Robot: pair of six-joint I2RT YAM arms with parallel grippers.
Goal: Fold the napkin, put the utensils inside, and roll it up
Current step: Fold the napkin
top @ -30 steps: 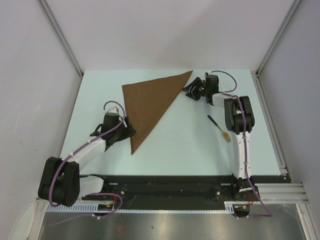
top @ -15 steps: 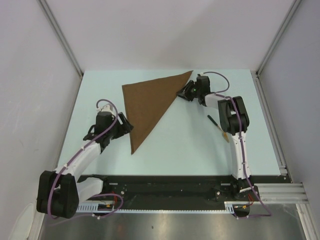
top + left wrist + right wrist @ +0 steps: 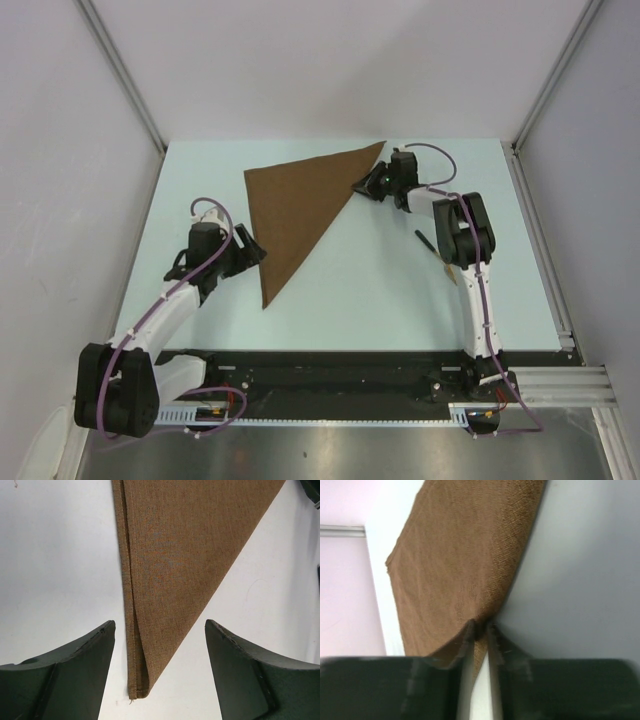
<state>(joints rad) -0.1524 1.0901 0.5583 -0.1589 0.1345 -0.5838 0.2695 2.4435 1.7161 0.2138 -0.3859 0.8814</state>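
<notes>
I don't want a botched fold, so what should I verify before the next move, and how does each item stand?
1. Napkin folded into a flat triangle: ok.
2. Right gripper pinching the napkin's long edge: ok.
3. Both layers in that pinch: cannot tell.
4. Left gripper open, held above the table by the napkin's left edge: ok.
5. Fork lying clear of the napkin: ok.

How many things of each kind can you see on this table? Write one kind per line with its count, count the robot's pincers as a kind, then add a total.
brown napkin: 1
fork: 1
pincers, the left pincer and the right pincer: 2
Total: 4
</notes>
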